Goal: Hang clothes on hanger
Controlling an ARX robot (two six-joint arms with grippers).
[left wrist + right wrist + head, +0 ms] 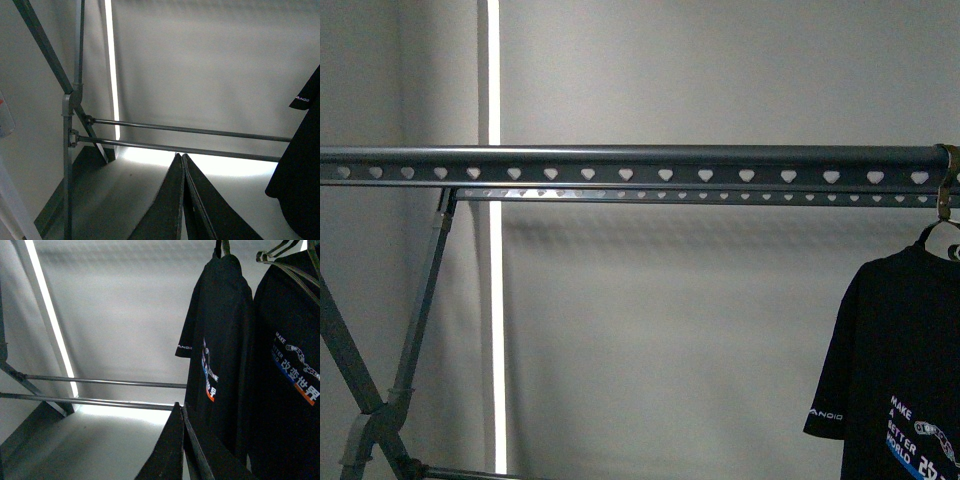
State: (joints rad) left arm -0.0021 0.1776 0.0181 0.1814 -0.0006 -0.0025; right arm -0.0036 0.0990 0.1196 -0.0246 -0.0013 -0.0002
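Note:
A black T-shirt (905, 370) with white "MAKE A BETTER WORLD" print hangs at the far right of the grey drying rack's top rail (620, 162), which has heart-shaped holes. Its sleeve shows at the edge of the left wrist view (302, 150). The right wrist view shows two such black shirts, one (220, 340) nearer the rack's middle and one (290, 370) beside it, both on thin hangers. My left gripper (181, 156) is shut and empty, pointing at the rack's low bars. My right gripper (180, 405) is shut and empty, close beside the nearer shirt's lower part.
The rack's crossed slanted legs (380, 400) stand at the left. Two low horizontal bars (190, 140) run across, also seen in the right wrist view (100, 390). A bright vertical light strip (493, 300) lines the grey wall behind. A second punched rail (720, 196) runs behind the top rail.

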